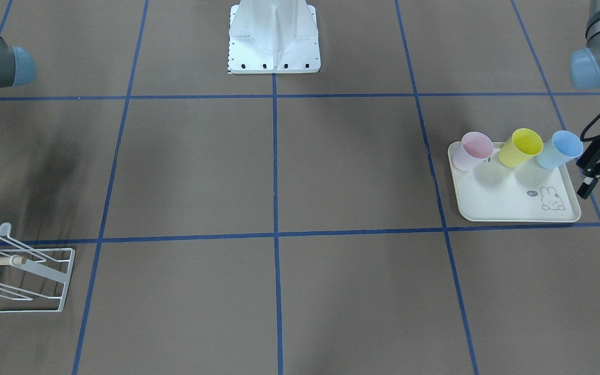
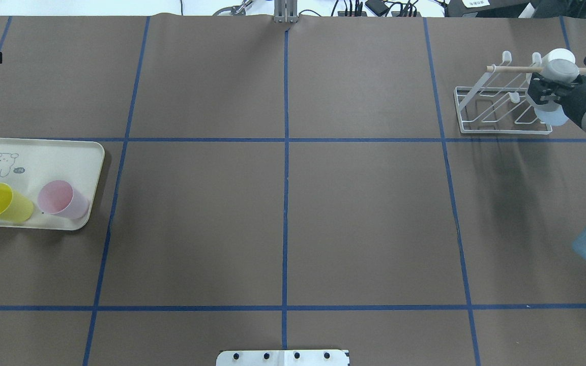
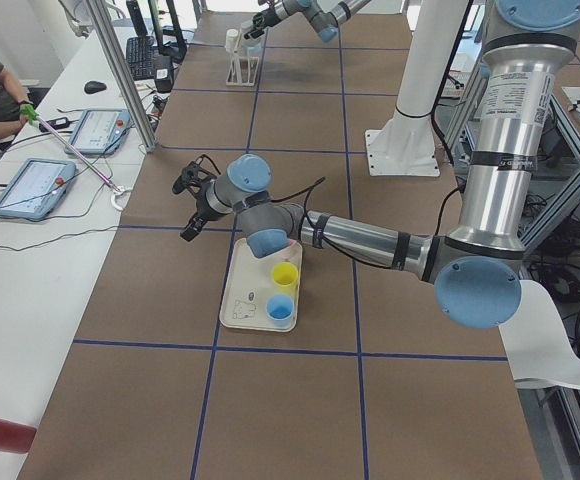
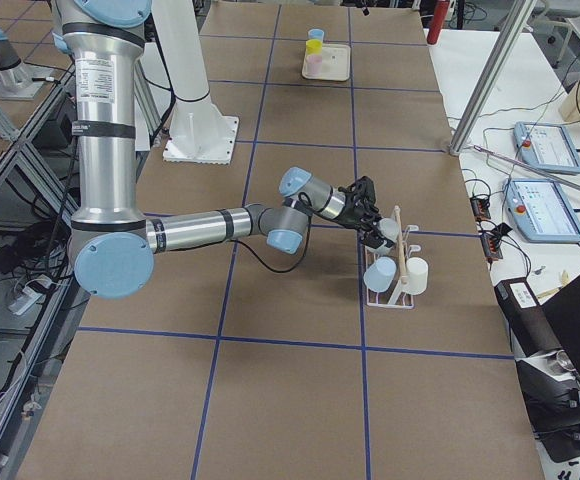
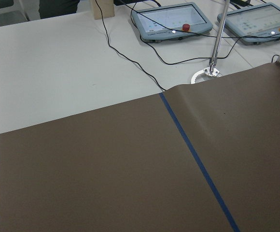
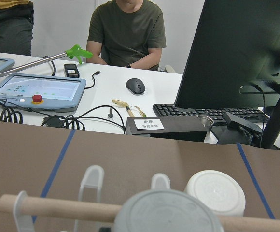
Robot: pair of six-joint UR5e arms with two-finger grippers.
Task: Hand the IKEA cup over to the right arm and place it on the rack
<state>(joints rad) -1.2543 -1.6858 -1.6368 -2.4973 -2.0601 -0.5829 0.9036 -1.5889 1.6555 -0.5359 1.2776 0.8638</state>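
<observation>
Rack (image 2: 501,132), overhead view: white wire, upturned prongs, a light wooden dowel (image 2: 511,68) across the top, standing at the table's far right. The grey cup (image 2: 560,68) is partway along the dowel, flat base up, plain and tapered. The right gripper (image 2: 547,87) is right against it, but whether the jaws are clamped on it cannot be told. A white cup (image 2: 560,54) and a pale blue cup (image 2: 551,114) are also at the rack. The table (image 2: 364,218) has a brown covering with a blue tape grid.

Front-facing view: a cream tray (image 1: 492,208) carries a pink cup (image 1: 474,150), a yellow cup (image 1: 523,147) and a blue cup (image 1: 560,149) in a row. The left gripper (image 1: 586,172) is well above the table, jaws apart and holding nothing. The tray bears a rabbit drawing (image 1: 552,199) with a small speech bubble that cannot be read.

Left side view: the left gripper's jaws are spread, off the tray's edge.

Right side view: the right gripper reaches the rack top.

Right wrist view: the grey cup's base fills the lower centre and the white cup's base is beside it. Beyond are a white desk, a monitor (image 6: 246,53), a keyboard, a mouse, a pendant with a red button (image 6: 37,98) and a seated person. A white label (image 6: 147,124) is too small to read.
</observation>
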